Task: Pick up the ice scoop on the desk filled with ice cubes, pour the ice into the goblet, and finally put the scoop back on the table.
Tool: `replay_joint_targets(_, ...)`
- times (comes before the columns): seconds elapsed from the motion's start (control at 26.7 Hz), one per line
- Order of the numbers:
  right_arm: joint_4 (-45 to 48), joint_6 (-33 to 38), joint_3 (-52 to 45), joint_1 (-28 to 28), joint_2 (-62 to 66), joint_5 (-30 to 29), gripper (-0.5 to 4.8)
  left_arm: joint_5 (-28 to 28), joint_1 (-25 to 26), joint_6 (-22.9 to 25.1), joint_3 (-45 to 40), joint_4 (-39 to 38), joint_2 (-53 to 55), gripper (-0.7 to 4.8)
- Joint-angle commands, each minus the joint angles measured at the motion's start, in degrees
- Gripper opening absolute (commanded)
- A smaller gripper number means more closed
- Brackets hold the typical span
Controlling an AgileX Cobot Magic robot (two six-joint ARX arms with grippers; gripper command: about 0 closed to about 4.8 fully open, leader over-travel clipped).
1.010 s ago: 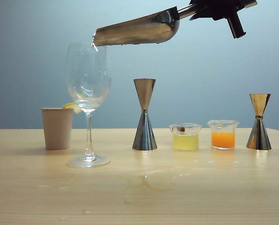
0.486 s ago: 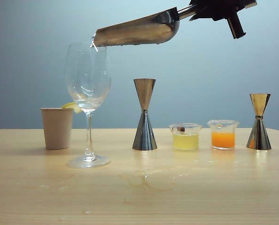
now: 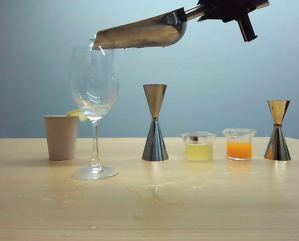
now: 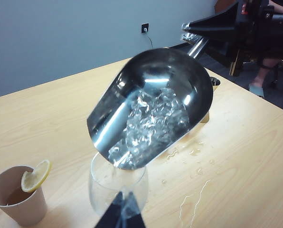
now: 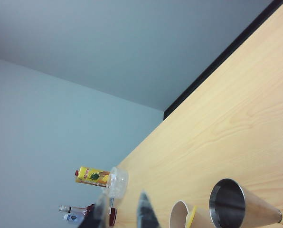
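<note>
The shiny steel ice scoop [image 3: 139, 32] hangs high, tilted mouth-down toward the left, its lip just over the rim of the clear goblet [image 3: 94, 90]. My right gripper [image 3: 209, 9] is shut on its rod handle at the upper right. In the left wrist view the ice cubes [image 4: 153, 118] lie piled in the scoop's trough [image 4: 179, 76], down to the lip above the goblet [image 4: 108, 183]. One cube [image 3: 92, 44] sits at the lip. My left gripper [image 4: 121, 213] is shut and empty, close to the goblet. The right wrist view shows my right gripper [image 5: 122, 209], not the scoop.
On the wooden table [image 3: 214, 216], a beige paper cup [image 3: 61, 136] with a lemon slice stands left of the goblet. To its right stand a silver jigger [image 3: 154, 123], yellow [image 3: 198, 146] and orange [image 3: 239, 144] beakers and another jigger [image 3: 278, 130]. A water puddle [image 3: 164, 191] lies in front.
The scoop and my right gripper have shifted slightly left, bringing the lip further over the goblet's rim. Nothing else has moved.
</note>
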Motion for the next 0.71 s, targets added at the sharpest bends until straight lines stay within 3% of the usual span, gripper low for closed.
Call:
replay_joint_targets(0.04, 2.8, 0.5, 0.5, 0.1, -0.4, 0.1, -0.05, 0.0, 0.0, 0.0, 0.2, 0.3, -0.1, -0.06)
replay_joint_targets(0.71, 2.8, -1.0, 0.5, 0.1, -0.4, 0.1, -0.05, 0.0, 0.0, 0.0, 0.2, 0.1, -0.1, -0.06)
